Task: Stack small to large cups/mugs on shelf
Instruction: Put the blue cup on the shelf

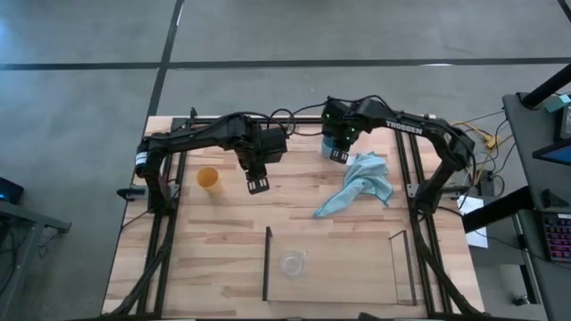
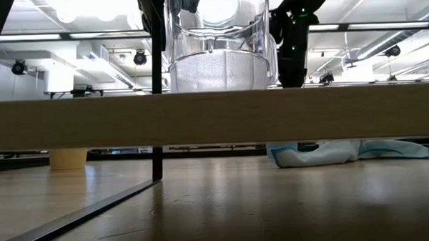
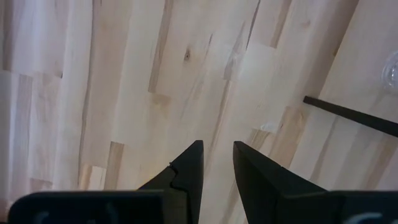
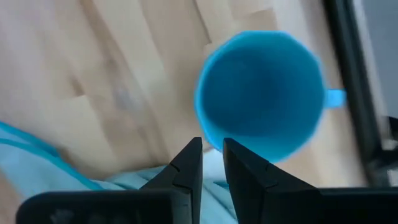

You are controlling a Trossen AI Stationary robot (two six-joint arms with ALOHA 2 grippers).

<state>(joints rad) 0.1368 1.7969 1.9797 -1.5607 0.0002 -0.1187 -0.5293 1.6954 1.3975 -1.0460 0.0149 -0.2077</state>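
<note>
On the pale, grained wooden tabletop (image 1: 223, 232), a small round yellow-orange cup (image 1: 208, 178) stands left of centre in the high view. Just right of it the left gripper (image 1: 258, 185) hangs over bare wood, fingers narrowly parted and empty. At lower centre a clear see-through cup (image 1: 292, 262) sits on the wooden board of the thin dark metal-rod shelf (image 1: 266, 263). At upper right the right gripper (image 4: 212, 163), also nearly closed and empty, hovers above the glossy light blue mug with a handle (image 4: 261, 93), beside a crumpled light blue cloth (image 1: 361, 183).
</note>
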